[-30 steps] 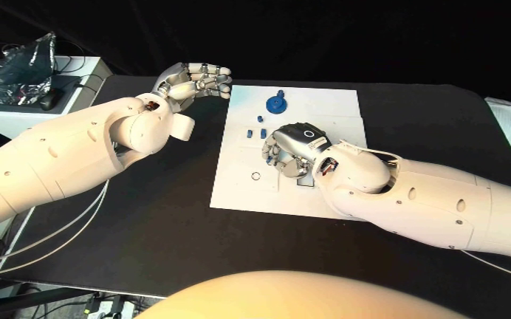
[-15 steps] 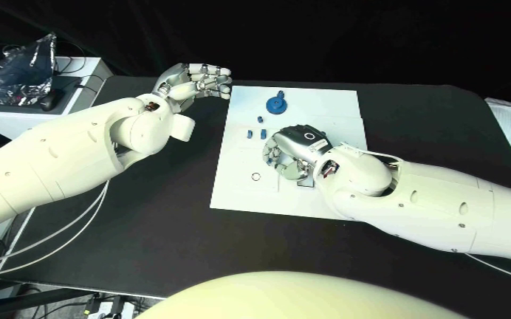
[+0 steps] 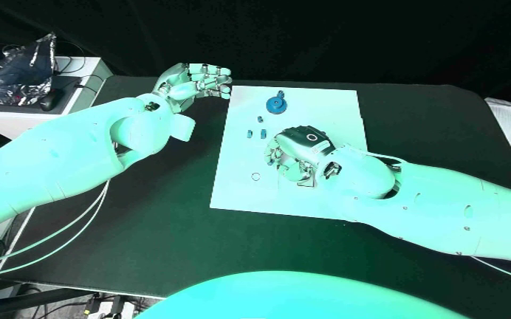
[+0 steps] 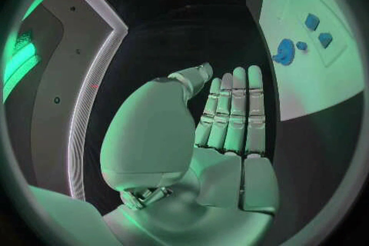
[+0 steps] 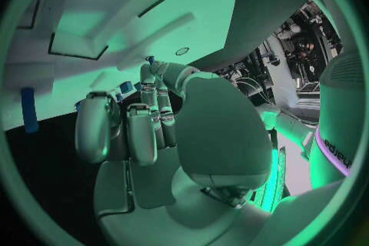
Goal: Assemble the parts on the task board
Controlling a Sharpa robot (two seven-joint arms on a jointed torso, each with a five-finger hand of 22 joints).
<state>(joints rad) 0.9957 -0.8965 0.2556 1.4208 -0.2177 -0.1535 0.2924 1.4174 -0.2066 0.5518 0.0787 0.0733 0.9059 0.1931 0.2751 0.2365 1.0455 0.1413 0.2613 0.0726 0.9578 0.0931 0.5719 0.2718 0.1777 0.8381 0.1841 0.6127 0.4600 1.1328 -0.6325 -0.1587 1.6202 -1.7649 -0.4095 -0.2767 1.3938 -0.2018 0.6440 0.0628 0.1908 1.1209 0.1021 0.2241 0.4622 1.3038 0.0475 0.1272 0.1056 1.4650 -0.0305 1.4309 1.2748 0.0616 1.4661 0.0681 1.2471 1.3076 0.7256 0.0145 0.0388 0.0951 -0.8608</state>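
Right hand (image 3: 296,153) fingers curled down over task board (image 3: 320,105), grasp hidden, can't tell; left hand (image 3: 193,81) empty, fingers apart, above worktop (image 3: 159,215).

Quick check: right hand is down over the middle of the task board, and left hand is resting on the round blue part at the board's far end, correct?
Not quite. The left hand is off the task board, raised beside its far left corner, holding nothing, as the head view shows. The round blue part lies untouched. The right hand is over the board's middle.
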